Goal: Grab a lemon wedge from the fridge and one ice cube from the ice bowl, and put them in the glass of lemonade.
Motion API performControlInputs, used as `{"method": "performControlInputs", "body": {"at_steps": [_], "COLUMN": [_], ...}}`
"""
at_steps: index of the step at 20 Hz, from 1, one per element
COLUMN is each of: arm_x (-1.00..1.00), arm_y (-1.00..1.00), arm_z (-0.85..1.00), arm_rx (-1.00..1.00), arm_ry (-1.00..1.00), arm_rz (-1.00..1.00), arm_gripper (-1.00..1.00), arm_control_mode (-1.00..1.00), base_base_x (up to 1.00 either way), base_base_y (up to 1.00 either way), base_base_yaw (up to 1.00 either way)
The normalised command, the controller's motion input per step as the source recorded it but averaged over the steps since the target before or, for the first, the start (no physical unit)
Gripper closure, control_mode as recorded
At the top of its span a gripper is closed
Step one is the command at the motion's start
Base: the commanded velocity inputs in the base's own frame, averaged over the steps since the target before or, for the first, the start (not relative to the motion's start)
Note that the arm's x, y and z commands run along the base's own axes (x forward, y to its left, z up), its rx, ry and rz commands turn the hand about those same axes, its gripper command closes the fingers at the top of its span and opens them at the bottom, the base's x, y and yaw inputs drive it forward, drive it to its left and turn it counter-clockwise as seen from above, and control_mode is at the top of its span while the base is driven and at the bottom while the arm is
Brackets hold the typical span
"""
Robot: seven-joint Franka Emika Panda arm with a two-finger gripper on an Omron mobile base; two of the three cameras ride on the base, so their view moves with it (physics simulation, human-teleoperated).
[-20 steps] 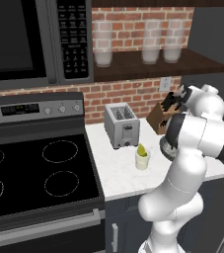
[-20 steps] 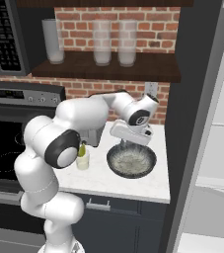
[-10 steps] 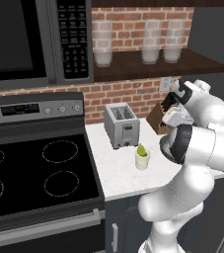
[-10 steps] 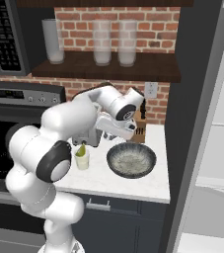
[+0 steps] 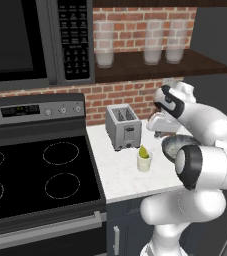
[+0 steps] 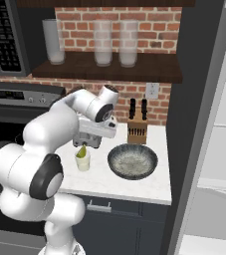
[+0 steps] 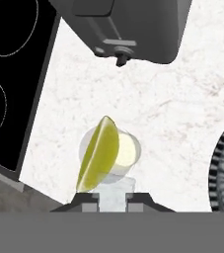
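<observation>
Between the hand's (image 7: 112,196) two dark fingertips sits a pale whitish ice cube (image 7: 113,188), the tips pressed against its sides. Directly beneath, in the hand view, stands the glass of lemonade (image 7: 114,154), with the lemon wedge (image 7: 99,153) leaning in it, its point rising above the rim. From the base views the hand (image 6: 92,140) hovers just above the glass (image 5: 144,161) on the white worktop (image 5: 116,172). Just behind the glass stands the toaster (image 5: 123,126). To the glass's right lies the ice bowl (image 6: 133,161), with a knife block (image 6: 137,128) behind it against the brick wall. The stove (image 5: 35,175) borders the worktop on the left.
</observation>
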Motion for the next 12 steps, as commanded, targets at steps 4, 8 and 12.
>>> {"method": "performControlInputs", "body": {"at_steps": [4, 8, 12], "arm_x": [0.22, 0.09, 0.0], "arm_y": [0.17, 0.0, 0.01], "arm_z": [0.0, -0.08, -0.09], "arm_rx": [-0.13, -0.1, -0.12], "arm_ry": [0.02, 0.03, 0.04], "arm_rz": [0.0, 0.0, 0.0], "arm_gripper": [1.0, 1.0, 1.0], "arm_control_mode": [-1.0, -1.0, -1.0], "base_base_x": [0.0, 0.0, 0.0], "base_base_y": [0.0, 0.0, 0.0], "base_base_yaw": [0.0, 0.0, 0.0]}}
